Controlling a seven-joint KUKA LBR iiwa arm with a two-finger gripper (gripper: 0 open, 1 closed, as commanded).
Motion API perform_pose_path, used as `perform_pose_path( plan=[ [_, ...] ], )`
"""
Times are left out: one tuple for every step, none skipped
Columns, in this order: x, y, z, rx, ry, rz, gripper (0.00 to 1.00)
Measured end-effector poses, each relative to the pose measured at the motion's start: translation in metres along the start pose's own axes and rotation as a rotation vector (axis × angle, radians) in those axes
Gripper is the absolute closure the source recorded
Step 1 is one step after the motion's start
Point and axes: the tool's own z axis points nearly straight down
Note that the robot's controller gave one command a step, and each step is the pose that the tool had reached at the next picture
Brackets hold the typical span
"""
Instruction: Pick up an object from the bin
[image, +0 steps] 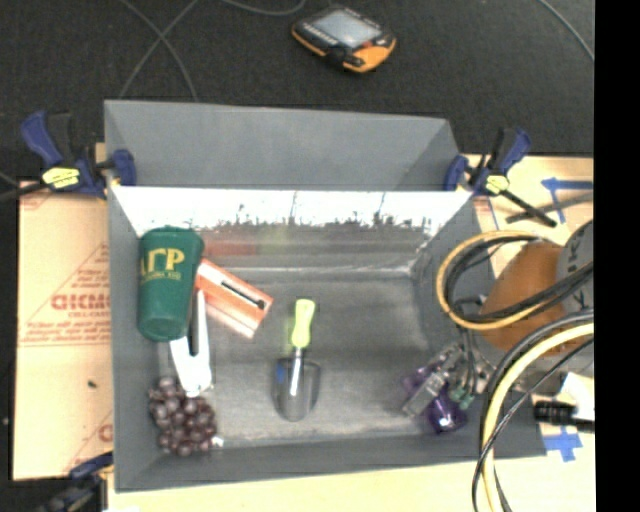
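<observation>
**Gripper working low in the bin's near right corner**

A green can sleeve (168, 285) with yellow letters is lying at far left, and a bunch of dark purple grapes (182, 415) is sitting below it. A small trowel (297, 365) with a yellow-green handle is lying mid-floor, well apart. At right, the gripper (443, 388) is hanging right over a small purple object (438, 414) in the grey bin's (280, 150) near right corner. Open or closed: cannot tell.

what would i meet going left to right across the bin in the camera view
green can cooler → orange flat pack → yellow-handled scoop → purple thing at the bin's right end
</observation>
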Motion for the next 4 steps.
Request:
perform_pose_path(
  plan=[
    [0.000,0.000,0.000,0.000,0.000,0.001,1.00],
    [0.000,-0.001,-0.004,0.000,-0.003,-0.001,1.00],
    [0.001,-0.001,-0.036,0.003,0.003,-0.004,1.00],
    [0.000,-0.001,-0.063,0.004,0.003,-0.006,1.00]
  ],
)
